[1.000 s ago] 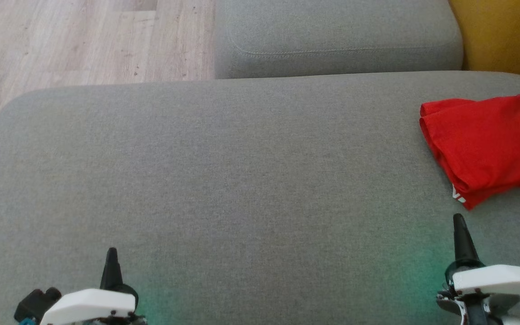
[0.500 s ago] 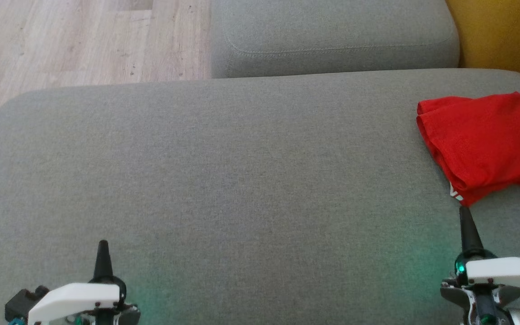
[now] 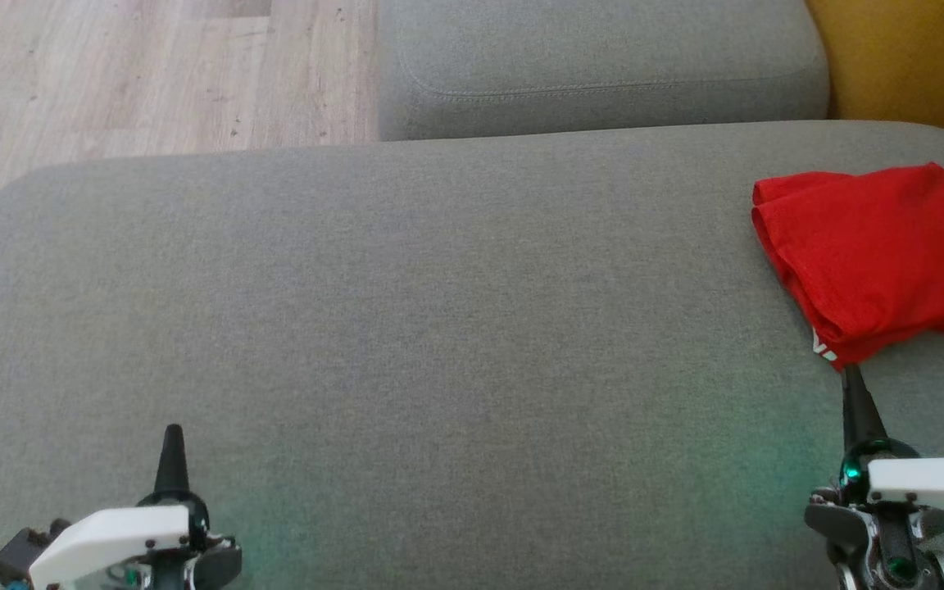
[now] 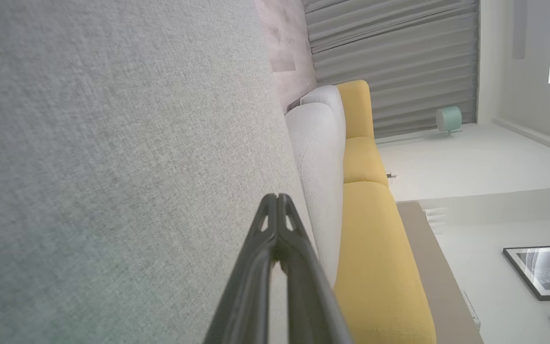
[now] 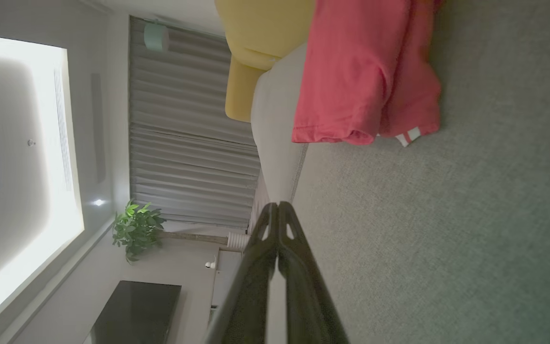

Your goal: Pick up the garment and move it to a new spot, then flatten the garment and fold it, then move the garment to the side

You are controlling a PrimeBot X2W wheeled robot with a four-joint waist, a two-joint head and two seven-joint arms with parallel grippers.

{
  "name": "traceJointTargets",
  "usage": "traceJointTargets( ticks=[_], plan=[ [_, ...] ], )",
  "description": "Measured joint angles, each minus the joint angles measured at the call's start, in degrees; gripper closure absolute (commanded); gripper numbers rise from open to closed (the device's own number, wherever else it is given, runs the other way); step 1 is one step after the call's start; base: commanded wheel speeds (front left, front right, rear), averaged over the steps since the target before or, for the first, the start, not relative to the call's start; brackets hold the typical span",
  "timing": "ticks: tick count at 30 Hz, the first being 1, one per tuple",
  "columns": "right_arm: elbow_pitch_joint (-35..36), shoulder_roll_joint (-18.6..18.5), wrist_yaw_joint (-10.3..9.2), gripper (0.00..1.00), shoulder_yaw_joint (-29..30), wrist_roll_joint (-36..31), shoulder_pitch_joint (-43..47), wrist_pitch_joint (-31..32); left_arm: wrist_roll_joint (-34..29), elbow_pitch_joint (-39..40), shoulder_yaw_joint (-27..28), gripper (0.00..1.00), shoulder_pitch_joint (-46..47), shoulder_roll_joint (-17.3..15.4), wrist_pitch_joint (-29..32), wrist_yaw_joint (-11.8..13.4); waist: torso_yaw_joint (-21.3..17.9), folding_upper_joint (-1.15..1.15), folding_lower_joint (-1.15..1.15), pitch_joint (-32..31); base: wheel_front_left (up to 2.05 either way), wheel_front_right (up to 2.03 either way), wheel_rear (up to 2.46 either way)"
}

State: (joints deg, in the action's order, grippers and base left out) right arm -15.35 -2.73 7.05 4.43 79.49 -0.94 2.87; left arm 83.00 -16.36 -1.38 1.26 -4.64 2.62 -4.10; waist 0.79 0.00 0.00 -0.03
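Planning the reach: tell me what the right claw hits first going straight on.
Probably the red garment, its near corner just beyond the right claw; height is unclear, so it might skim over.

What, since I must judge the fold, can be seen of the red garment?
The red garment is soft cloth folded into a rough, layered rectangle, with rounded fold edges on its left and a white marking at its near corner. It lies flat at the right end of the grey seat cushion, its right part cut off by the head view's edge. The cushion bears it; the shut right gripper points at the near corner, with a gap between them in the right wrist view.
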Motion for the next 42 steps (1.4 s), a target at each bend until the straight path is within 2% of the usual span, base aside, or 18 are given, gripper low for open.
traceJointTargets(
  ticks=[22,42],
  plan=[
    [-0.34,-0.01,0.0,1.0,1.77,13.25,-2.09,2.05,9.12,0.19,5.33,1.0,1.83,1.68,3.36,-2.99,-0.8,0.0,0.0,0.21,0.0,0.0,0.0],
    [-0.42,-0.01,0.0,1.0,2.02,13.32,-2.09,2.44,9.27,0.23,5.34,1.0,2.18,1.8,3.37,-2.99,-0.8,0.0,0.0,0.21,0.0,0.0,0.0]
  ],
)
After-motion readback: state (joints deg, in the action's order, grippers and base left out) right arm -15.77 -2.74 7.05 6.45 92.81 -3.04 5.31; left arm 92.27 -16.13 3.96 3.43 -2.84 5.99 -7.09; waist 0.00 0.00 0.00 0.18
